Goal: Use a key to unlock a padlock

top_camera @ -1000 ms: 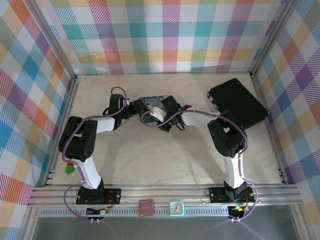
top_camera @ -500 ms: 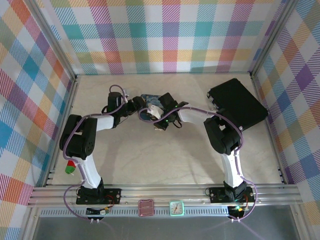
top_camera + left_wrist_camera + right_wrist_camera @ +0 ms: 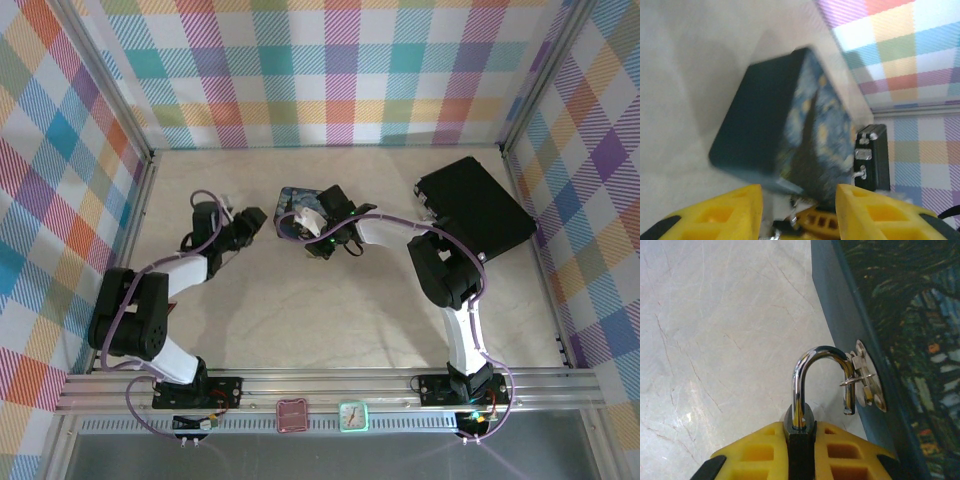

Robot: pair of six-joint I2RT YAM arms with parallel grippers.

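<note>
Padlock (image 3: 799, 416) first: where does it sit?
— Its dark body is clamped edge-on between the yellow fingers (image 3: 752, 455) of the right gripper (image 3: 801, 436), low beside the painted tin (image 3: 890, 315). The shackle (image 3: 812, 351) arches up, and its free leg ends at the tin's hasp (image 3: 866, 382), seemingly hooked through the wire staple there.
— And the left gripper (image 3: 799, 200)?
— Jaws partly apart, with nothing I can make out between them. It faces the tin from the other side, near but not touching.
— What could go wrong?
— I'd worry about a sideways or twisting pull. With the shackle caught in the staple, the light tin would likely slide or tip along with the lock, since nothing braces it. A skewed pull could also bend that thin staple.
— Room to work?
— Bare table (image 3: 715, 340) lies open on the near side of the tin. The back wall (image 3: 340, 80) stands beyond it, and the black case (image 3: 475, 205) is well apart to the right. The tight spot is the tin itself, with both wrists crowding it.
</note>
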